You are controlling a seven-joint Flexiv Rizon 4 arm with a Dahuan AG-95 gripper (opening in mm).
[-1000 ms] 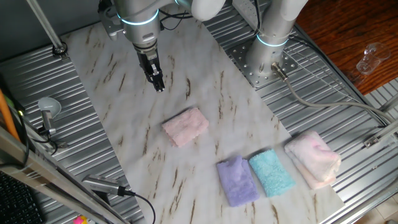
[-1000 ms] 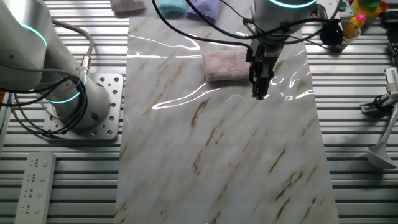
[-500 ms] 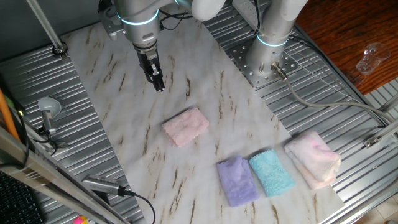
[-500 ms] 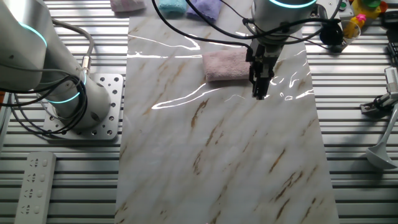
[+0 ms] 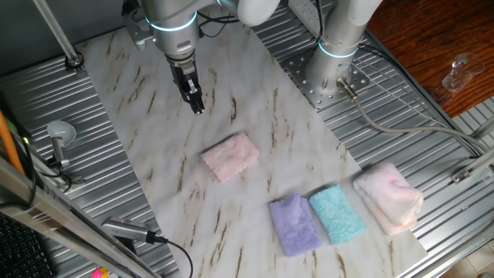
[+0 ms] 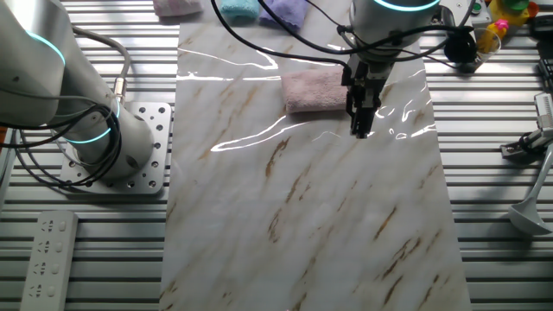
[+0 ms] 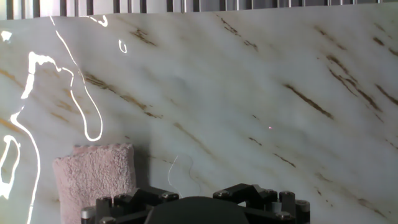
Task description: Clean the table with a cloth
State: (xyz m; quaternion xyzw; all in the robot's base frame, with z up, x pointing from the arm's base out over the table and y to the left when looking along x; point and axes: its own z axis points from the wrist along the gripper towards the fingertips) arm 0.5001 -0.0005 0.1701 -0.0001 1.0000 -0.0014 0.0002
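Note:
The cloth (image 5: 230, 157), a small fluffy salmon-pink folded towel, lies flat near the middle of the white marble-look table (image 5: 147, 147). My gripper (image 5: 198, 109) hangs above the board a short way from the cloth, not touching it. Its fingers look pressed together with nothing between them. In the other fixed view the gripper (image 6: 360, 132) stands just right of and in front of the cloth (image 6: 313, 90) on the table (image 6: 328, 225). The hand view shows the cloth (image 7: 94, 177) at the lower left on the table (image 7: 249, 81); the fingertips are out of sight there.
A purple towel (image 5: 294, 224), a teal towel (image 5: 337, 215) and a paler pink bundled towel (image 5: 389, 196) lie at the board's end. A second arm's base (image 5: 332, 69) stands on the ribbed metal surface beside the board. A power strip lies on the metal.

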